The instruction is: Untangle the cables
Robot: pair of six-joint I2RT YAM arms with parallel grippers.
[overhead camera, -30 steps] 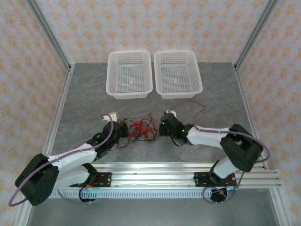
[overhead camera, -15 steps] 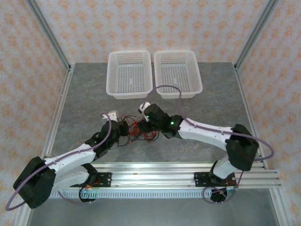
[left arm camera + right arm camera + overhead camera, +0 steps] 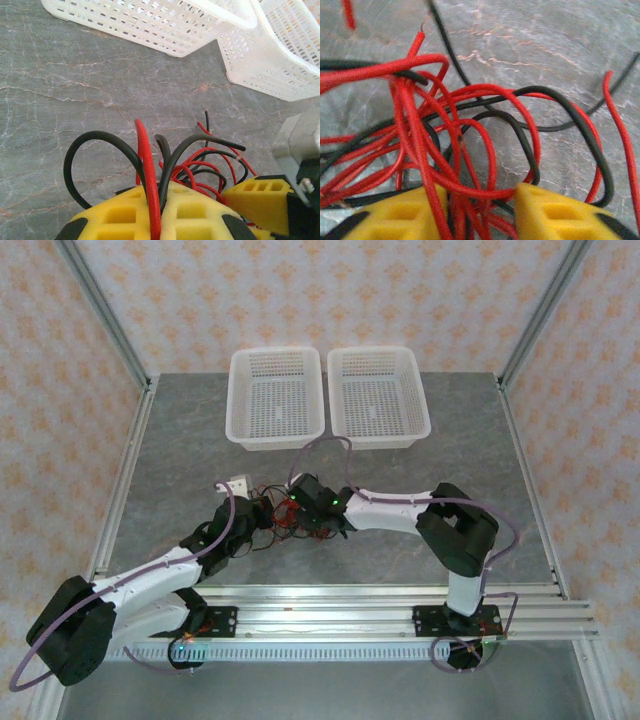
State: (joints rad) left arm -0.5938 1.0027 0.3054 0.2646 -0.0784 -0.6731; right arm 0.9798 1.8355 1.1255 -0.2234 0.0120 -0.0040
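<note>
Currently, the left claw (image 3: 257,521) is clamped on the cables (image 3: 284,522). In the left wrist view the two yellow pads (image 3: 122,216) of this claw (image 3: 153,212) meet, and one red strand and two black strands rise out of the seam between them. A black loop arcs off to the left of the claw. The rest of the tangle (image 3: 205,167) of thin red and black loops lies on the grey worktop (image 3: 75,90) just ahead and to the right.

The right claw (image 3: 300,508) sits just beside the left claw in the top view, with the tangle between the two and partly under them. One of its yellow fingers (image 3: 256,192) shows in the left wrist view, touching or nearly touching the right edge of the tangle (contact cannot be confirmed).

In the right wrist view the right claw (image 3: 480,210) has its pads apart at a moderate gap. A bundle of red strands (image 3: 460,150) runs down into that gap, and a black loop curves round in front of the right-hand pad. Whether the pads press on the bundle cannot be told.

Two white baskets (image 3: 277,440) (image 3: 380,438) stand side by side on the worktop (image 3: 190,460) — well beyond both claws, apart from the cables.
</note>
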